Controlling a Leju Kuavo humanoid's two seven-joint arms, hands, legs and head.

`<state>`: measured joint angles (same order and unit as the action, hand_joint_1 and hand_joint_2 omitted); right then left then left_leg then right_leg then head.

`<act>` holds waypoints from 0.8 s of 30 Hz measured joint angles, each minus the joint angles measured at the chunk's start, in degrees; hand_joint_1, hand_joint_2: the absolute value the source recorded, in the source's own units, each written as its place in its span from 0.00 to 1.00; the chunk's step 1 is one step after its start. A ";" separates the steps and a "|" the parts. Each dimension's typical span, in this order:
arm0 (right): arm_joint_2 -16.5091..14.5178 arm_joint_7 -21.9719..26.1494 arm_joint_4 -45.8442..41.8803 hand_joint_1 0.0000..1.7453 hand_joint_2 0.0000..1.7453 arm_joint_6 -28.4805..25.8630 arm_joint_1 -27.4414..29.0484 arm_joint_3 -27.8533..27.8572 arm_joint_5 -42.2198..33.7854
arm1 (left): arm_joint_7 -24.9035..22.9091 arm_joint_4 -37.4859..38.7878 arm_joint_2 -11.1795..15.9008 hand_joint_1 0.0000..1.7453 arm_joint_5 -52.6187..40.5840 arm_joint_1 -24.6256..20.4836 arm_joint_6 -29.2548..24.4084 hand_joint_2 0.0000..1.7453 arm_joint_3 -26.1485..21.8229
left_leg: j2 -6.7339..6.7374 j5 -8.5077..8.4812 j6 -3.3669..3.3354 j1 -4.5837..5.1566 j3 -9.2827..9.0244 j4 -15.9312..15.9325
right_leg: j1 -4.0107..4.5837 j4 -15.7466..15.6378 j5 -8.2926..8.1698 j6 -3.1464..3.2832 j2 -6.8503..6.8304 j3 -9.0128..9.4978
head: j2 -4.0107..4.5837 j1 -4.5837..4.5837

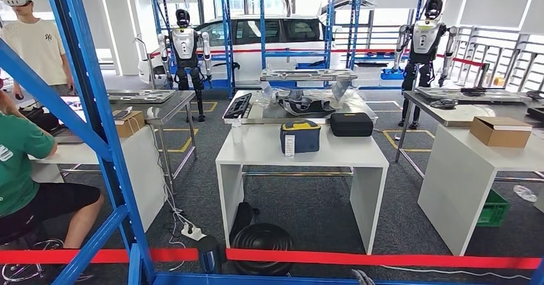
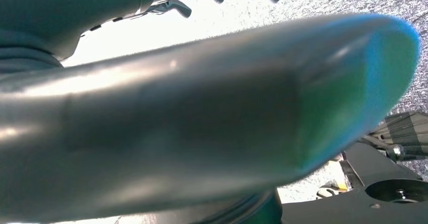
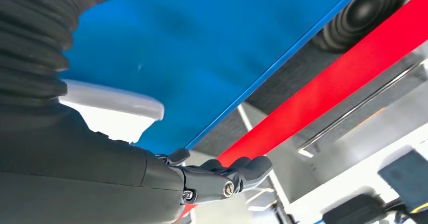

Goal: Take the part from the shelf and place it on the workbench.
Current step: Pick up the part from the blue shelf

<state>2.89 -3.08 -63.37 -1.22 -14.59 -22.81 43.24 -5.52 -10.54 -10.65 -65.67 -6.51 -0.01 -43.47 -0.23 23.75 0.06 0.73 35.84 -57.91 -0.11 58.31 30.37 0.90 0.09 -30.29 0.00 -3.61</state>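
– Beyond the red barrier tape (image 1: 385,258), the white worktop (image 1: 256,149) stands well apart, with the blue shelf frame (image 1: 96,137) near left. A seated person is on the left and other robots are far off. The risk is snagging the tape or an upright when turning.

– And the left wrist?

– The left hand (image 2: 101,12) is behind a big grey rounded shape (image 2: 202,118). I cannot tell what its fingers do.

– The right wrist?

– The right hand (image 3: 212,178) is just beside the blue shelf board (image 3: 202,47). Its fingers lie side by side, slightly bent, and I cannot tell their hold. A pale rounded piece (image 3: 121,100) may be the part, and a loose hold could drop it.
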 joint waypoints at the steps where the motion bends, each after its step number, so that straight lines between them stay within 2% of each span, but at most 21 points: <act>1: 0.00 -1.39 -0.66 0.00 0.00 -0.80 0.26 -0.23 1.65 | 0.03 0.00 -0.01 0.00 0.12 0.03 -0.05 0.00 -0.04 | -0.01 0.00 0.00 0.00 0.00 0.00 | 0.00 0.00 0.00 0.00 -0.01 0.00 | 0.00 0.00; 5: 0.02 -5.74 -4.05 0.00 0.00 -3.36 1.87 -1.23 7.89 | 0.18 0.01 -0.06 0.00 0.31 0.21 -0.11 0.00 -0.19 | 0.00 0.02 -0.01 0.01 0.02 -0.03 | -0.02 -0.02 -0.01 -0.01 0.00 -0.01 | 0.00 0.00; 11: 0.02 -7.00 -7.50 0.00 0.00 -3.52 3.64 -1.47 10.08 | 0.20 0.00 -0.06 0.00 0.36 0.25 -0.03 0.00 -0.38 | 0.00 0.26 -0.35 0.28 0.14 -0.29 | -0.15 -0.06 0.02 -0.20 0.00 0.00 | 0.00 0.00; 14: 0.02 -7.00 -8.04 0.00 0.00 -3.52 3.74 -1.47 10.18 | 0.16 0.00 -0.06 0.00 0.37 0.25 -0.01 0.00 -0.57 | 0.00 0.47 -0.69 0.44 0.23 -0.50 | -0.29 -0.07 0.08 -0.50 0.00 0.02 | 0.00 0.00; 17: 0.03 -6.99 -8.54 0.00 0.00 -3.53 3.76 -1.47 10.19 | 0.14 0.00 -0.09 0.00 0.37 0.25 -0.01 0.00 -0.63 | 0.04 0.35 -1.21 0.35 0.09 -0.07 | -0.41 -0.03 0.25 -1.08 0.01 0.11 | 0.00 0.01; 19: 0.05 -6.99 -8.84 0.00 0.00 -3.54 3.74 -1.48 10.20 | 0.14 -0.01 -0.16 0.00 0.37 0.23 -0.01 0.00 -0.65 | 0.19 -0.05 -1.68 -0.03 -0.19 0.71 | -0.37 2.68 2.20 -1.44 0.04 -1.02 | 0.00 0.02; 22: 0.11 -7.00 -8.91 0.00 0.00 -3.54 4.09 -1.51 10.20 | 0.13 -0.02 -0.24 0.00 0.37 0.24 0.01 0.00 -0.66 | 0.35 -0.18 -1.97 -0.20 -0.09 0.84 | -0.53 13.00 7.49 -1.84 0.05 -5.93 | 0.00 0.03; 23: 0.13 -7.01 -8.91 0.00 0.00 -3.54 4.29 -1.51 10.20 | 0.12 -0.02 -0.26 0.00 0.37 0.29 0.01 0.00 -0.66 | 0.37 -0.16 -1.95 -0.23 0.02 0.72 | -0.62 15.28 8.06 -1.95 0.05 -7.08 | 0.00 0.04; 24: 0.15 -7.02 -8.91 0.00 0.00 -3.53 4.44 -1.51 10.20 | 0.11 -0.01 -0.26 0.00 0.37 0.33 0.01 0.00 -0.67 | 0.37 -0.15 -1.88 -0.28 0.15 0.54 | -0.72 15.53 7.51 -2.07 0.04 -7.28 | 0.00 0.03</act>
<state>3.03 -10.10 -72.28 -4.75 -10.15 -24.33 53.44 -5.41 -10.55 -10.91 -65.31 -6.18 0.00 -44.14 0.13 23.60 -1.82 0.45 35.99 -57.37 -0.84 73.84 37.89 -1.17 0.13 -37.57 0.00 -3.57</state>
